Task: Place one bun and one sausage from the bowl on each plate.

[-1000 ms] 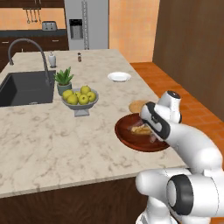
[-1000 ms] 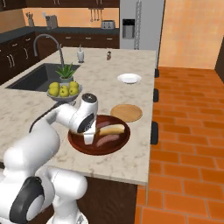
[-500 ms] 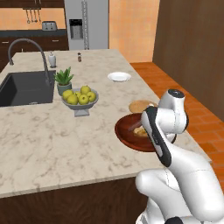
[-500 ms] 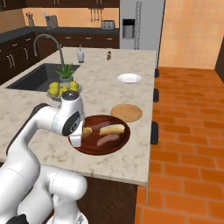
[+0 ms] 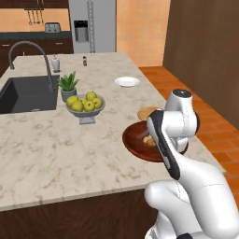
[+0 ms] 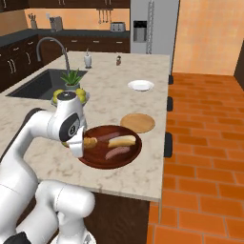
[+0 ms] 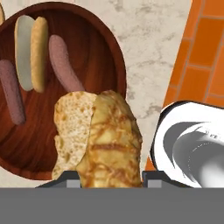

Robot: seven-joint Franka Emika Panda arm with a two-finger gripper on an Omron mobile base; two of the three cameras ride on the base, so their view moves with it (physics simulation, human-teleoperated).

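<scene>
Bun (image 7: 98, 140) gripped between narrowly parted jaws, lifted above dark wooden bowl (image 7: 105, 52); two sausages, second bun inside.

text: none legible | labels: none | signs: none

Both base views overlook the bowl (image 6: 110, 147); hand view looks down, close.
</scene>
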